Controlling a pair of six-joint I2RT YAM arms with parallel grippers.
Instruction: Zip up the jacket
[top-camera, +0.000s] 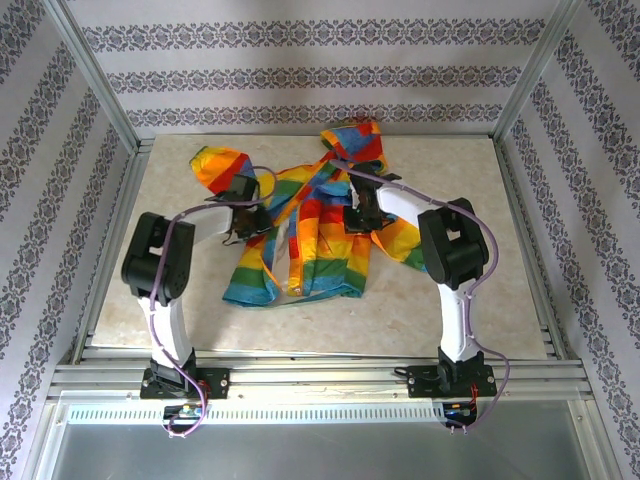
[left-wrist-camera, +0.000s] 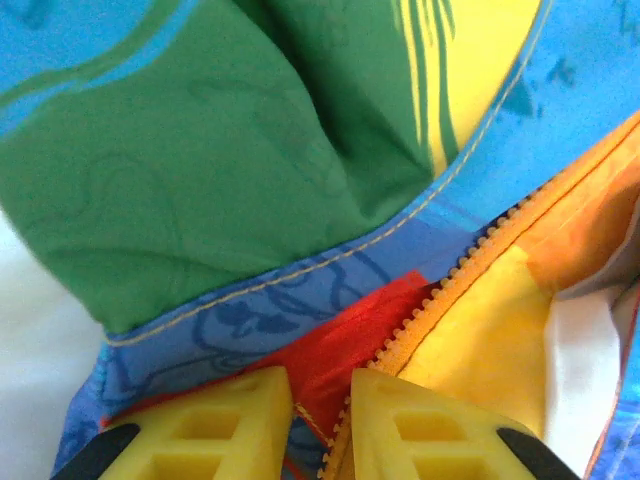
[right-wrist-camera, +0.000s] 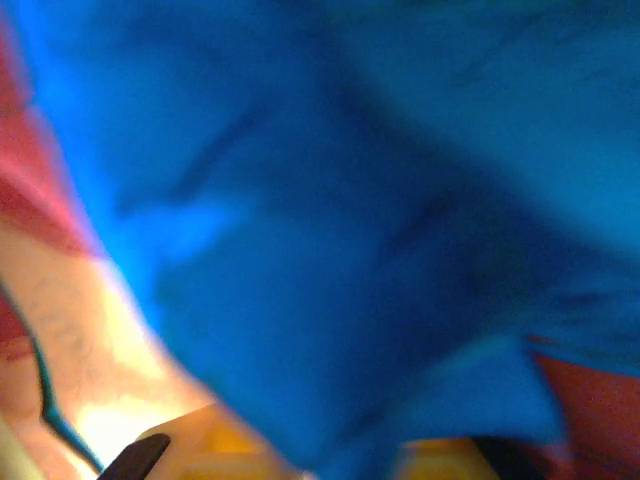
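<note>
The rainbow-striped jacket (top-camera: 310, 235) lies spread and rumpled in the middle of the table, its front open. My left gripper (top-camera: 248, 222) is at the jacket's left front panel. In the left wrist view its yellow fingers (left-wrist-camera: 215, 430) stand nearly together, with red cloth and the orange zipper teeth (left-wrist-camera: 480, 255) pinched between them at the left gripper (left-wrist-camera: 320, 425). My right gripper (top-camera: 357, 222) is on the right front panel. In its wrist view blurred blue jacket cloth (right-wrist-camera: 350, 200) drapes over and between the fingers (right-wrist-camera: 200, 455) at the right gripper (right-wrist-camera: 350, 465).
The pale marble-look tabletop (top-camera: 420, 310) is bare in front of the jacket. Aluminium frame posts (top-camera: 100, 90) and patterned walls enclose the sides and back. A metal rail (top-camera: 320, 365) runs along the near edge by the arm bases.
</note>
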